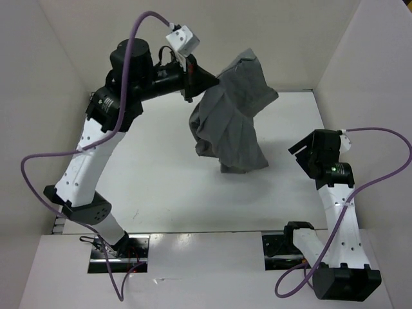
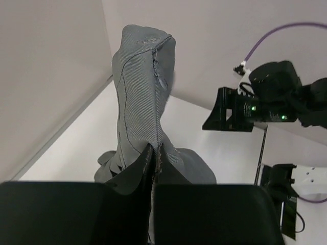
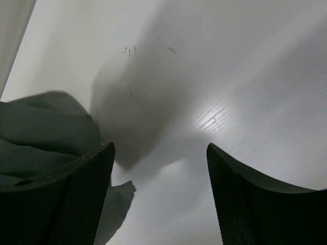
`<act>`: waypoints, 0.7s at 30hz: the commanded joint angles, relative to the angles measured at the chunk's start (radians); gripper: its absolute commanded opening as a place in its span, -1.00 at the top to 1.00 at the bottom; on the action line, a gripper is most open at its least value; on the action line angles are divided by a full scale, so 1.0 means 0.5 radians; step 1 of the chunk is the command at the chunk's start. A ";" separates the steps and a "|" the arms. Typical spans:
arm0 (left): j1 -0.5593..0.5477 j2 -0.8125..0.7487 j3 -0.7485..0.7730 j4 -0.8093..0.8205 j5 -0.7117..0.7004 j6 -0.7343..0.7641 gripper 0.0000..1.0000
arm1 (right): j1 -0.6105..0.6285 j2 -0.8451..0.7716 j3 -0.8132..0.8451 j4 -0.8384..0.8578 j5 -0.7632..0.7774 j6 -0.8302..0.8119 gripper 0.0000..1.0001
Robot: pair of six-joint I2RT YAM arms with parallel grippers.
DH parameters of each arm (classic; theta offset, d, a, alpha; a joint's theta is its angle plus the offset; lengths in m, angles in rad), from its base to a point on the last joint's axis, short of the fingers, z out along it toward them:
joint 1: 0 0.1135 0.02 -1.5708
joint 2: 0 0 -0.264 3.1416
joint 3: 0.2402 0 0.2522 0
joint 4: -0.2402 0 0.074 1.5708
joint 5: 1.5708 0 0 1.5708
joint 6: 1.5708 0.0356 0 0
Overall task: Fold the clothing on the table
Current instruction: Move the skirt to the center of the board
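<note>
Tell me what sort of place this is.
Probably a robot test cell in a lab: a left arm and right arm bolted at a white table, white walls boxing it in, and the left hand holding up a grey garment.

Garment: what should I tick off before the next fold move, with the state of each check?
1. Grip: left pincer shut on garment, ok.
2. Other arm: right pincer open, ok.
3. Second corner held: not ok, right pincer empty, fabric only beside it.
4. Spread flat on table: not ok, garment hangs bunched from left pincer.
5. Hem free of twists: cannot tell.
</note>
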 commanded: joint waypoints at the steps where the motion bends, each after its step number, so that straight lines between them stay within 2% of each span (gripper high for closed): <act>1: 0.058 0.083 -0.047 0.014 -0.070 -0.052 1.00 | -0.031 -0.042 -0.015 0.098 -0.034 -0.036 -0.54; 6: 0.119 0.371 0.087 -0.040 -0.181 -0.006 1.00 | -0.031 -0.061 -0.015 0.098 -0.053 -0.036 -0.54; 9: 0.199 0.754 0.571 -0.151 -0.181 -0.043 1.00 | -0.031 -0.079 -0.015 0.098 -0.053 -0.036 -0.54; 11: 0.266 0.966 0.844 -0.151 -0.084 -0.144 1.00 | -0.031 -0.101 -0.015 0.098 -0.053 -0.054 -0.54; 13: 0.285 1.095 0.968 -0.130 -0.065 -0.190 1.00 | -0.013 -0.119 -0.015 0.080 -0.053 -0.054 -0.54; 16: 0.343 1.178 1.158 -0.075 -0.083 -0.266 1.00 | -0.013 -0.141 -0.015 0.098 -0.053 -0.054 -0.54; 21: 0.453 1.096 1.229 0.069 0.088 -0.389 1.00 | -0.013 -0.159 -0.034 0.098 -0.053 -0.054 -0.54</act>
